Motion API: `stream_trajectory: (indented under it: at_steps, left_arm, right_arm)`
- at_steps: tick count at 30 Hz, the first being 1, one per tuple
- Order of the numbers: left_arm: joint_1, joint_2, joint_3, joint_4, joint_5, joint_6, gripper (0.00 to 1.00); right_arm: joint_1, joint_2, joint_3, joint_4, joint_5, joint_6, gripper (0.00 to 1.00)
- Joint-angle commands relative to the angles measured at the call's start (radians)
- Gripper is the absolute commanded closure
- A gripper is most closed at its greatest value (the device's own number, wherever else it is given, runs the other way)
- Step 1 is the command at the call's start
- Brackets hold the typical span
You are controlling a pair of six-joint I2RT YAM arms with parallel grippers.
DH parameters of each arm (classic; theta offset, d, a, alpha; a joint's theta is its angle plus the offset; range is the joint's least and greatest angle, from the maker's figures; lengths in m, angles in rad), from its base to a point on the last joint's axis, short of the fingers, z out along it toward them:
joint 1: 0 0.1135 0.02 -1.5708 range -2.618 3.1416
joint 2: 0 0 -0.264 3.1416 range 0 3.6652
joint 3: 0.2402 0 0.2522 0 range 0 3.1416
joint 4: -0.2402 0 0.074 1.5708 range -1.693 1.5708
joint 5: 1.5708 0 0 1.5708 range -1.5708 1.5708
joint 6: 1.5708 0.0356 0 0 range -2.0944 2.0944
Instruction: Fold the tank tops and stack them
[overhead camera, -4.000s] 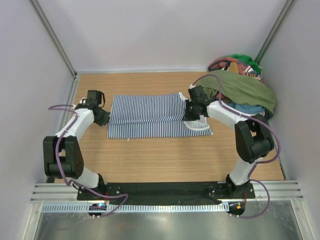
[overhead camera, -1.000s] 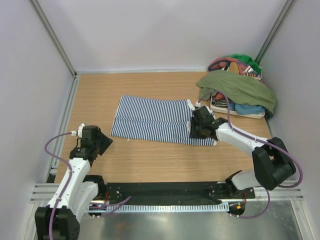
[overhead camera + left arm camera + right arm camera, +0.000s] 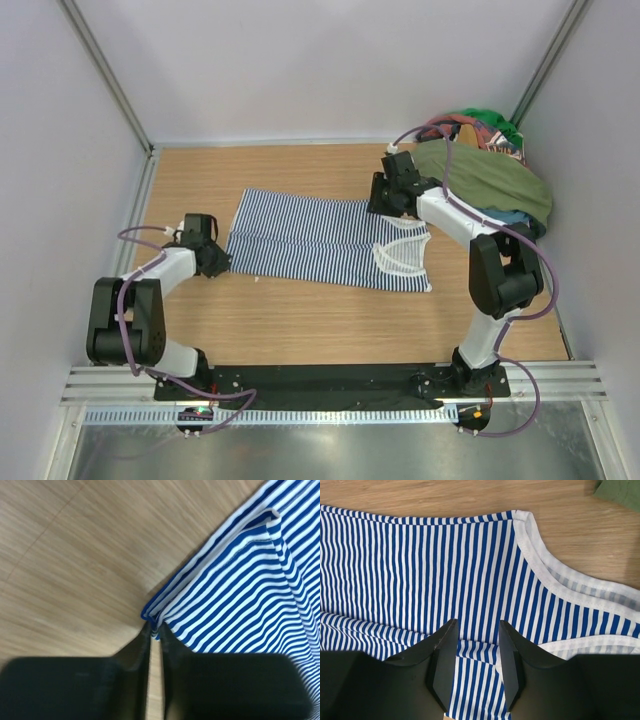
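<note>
The navy-and-white striped tank top (image 3: 315,240) lies spread flat on the wooden table, its white-trimmed neck and armholes at the right end. My left gripper (image 3: 219,264) sits at its near-left corner. In the left wrist view the jaws (image 3: 154,630) are closed on that corner of the striped cloth (image 3: 240,590). My right gripper (image 3: 381,204) hovers over the top's far-right part, near the shoulder. In the right wrist view it (image 3: 477,626) is open and empty over the stripes (image 3: 420,565). The olive green tank top (image 3: 480,172) lies draped over a pile at the back right.
The pile of other clothes (image 3: 478,130) fills the back right corner under the green top. A corner of green cloth shows in the right wrist view (image 3: 620,492). Grey walls close in the table on the left, back and right.
My left gripper has moved forward to the top's near-left corner and closed on it. My right gripper has left the near-right edge for the far-right edge. The white neckline now shows.
</note>
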Motion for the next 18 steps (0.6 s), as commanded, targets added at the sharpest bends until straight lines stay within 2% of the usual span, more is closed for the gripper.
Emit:
stream_trajectory:
  at_steps: [1, 6, 10, 14, 18]
  left_arm:
    - [0.005, 0.060, 0.009, 0.032, -0.026, -0.001, 1.00]
    - [0.002, 0.002, -0.037, 0.019, -0.014, -0.012, 1.00]
    - [0.002, -0.128, -0.123, -0.033, -0.011, -0.039, 1.00]
    - [0.001, -0.313, -0.206, -0.088, 0.017, -0.103, 1.00]
    - [-0.012, -0.568, -0.252, -0.188, 0.002, -0.163, 0.99]
  right_arm:
    - [-0.002, -0.001, 0.004, 0.058, -0.025, -0.002, 0.56]
    - [-0.002, 0.015, -0.007, 0.078, -0.019, -0.012, 0.56]
    - [-0.002, 0.027, -0.029, 0.115, -0.017, -0.004, 0.56]
    - [-0.002, 0.016, -0.069, 0.156, -0.026, 0.004, 0.56]
    - [-0.002, -0.013, -0.103, 0.184, -0.011, 0.001, 0.56]
